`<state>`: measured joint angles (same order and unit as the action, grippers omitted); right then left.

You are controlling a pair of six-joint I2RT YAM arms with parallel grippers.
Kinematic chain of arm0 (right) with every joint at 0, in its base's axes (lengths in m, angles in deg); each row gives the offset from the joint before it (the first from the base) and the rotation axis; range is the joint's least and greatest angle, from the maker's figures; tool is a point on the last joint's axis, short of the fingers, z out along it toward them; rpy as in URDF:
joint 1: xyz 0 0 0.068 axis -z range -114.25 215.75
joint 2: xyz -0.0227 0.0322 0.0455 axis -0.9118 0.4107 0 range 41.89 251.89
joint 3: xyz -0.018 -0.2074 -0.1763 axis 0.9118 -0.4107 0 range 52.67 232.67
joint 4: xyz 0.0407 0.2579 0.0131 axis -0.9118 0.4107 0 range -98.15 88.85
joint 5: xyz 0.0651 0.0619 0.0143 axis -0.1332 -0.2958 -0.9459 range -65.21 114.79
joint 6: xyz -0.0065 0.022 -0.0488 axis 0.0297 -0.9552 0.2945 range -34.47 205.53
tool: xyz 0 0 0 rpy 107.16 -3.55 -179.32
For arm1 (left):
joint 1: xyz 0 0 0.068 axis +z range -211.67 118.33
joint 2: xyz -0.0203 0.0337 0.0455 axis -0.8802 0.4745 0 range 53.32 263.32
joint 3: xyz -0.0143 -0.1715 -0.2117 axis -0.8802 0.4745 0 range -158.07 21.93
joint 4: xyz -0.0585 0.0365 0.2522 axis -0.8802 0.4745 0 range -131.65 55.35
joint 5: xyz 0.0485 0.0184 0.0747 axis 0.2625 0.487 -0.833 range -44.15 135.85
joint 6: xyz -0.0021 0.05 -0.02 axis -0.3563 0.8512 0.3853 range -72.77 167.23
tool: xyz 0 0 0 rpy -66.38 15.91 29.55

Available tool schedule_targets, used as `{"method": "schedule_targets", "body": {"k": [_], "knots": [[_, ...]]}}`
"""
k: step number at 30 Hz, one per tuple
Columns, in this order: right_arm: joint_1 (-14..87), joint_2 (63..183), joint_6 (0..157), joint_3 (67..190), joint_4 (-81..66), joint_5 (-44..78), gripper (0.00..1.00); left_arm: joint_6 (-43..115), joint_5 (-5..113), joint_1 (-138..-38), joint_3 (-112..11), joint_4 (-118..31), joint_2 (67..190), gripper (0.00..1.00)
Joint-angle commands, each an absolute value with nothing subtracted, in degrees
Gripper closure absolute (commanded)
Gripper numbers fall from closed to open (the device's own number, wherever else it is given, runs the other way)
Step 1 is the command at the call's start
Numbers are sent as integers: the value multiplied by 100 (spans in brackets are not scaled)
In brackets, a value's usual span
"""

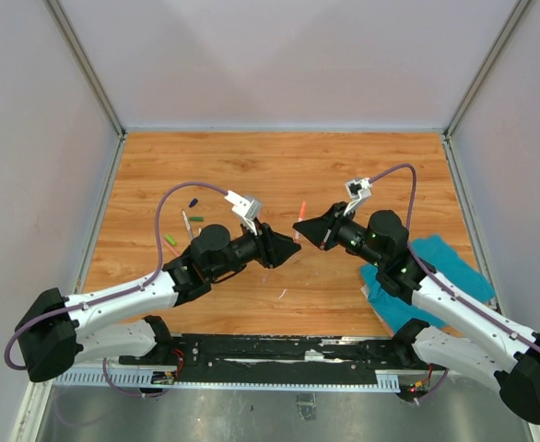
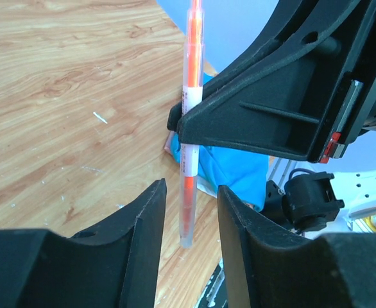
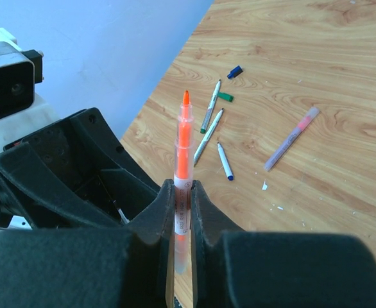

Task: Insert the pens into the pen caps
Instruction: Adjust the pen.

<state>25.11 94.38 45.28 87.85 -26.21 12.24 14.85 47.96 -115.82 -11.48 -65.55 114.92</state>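
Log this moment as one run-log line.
right pincer: shut on orange pen, tip uncapped | left pincer: open, jaws flanking pen's opposite end, no contact | other pens: lying on table

Orange pen (image 3: 183,147), teal cloth (image 1: 450,262), brown wood-grain table (image 1: 252,166).

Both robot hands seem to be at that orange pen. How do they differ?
The right hand is clamped shut on the orange pen, while the left hand has its fingers apart. The right hand grips the pen's white-labelled middle; the left hand only straddles its blunt back end, apparently without touching. Both are black, two-fingered, and meet at the same pen.
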Motion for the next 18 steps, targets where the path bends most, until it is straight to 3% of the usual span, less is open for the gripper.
{"method": "schedule_targets", "body": {"k": [1, 18], "knots": [[2447, 9372, 4432, 8672, -2740, 935, 99, 1550, 4676, -11618, -1297, -6723, 11327, 57], [2444, 9262, 3904, 8301, -3451, 437, 99, 1498, 4606, -11618, -1333, -6682, 11526, 65]]}}
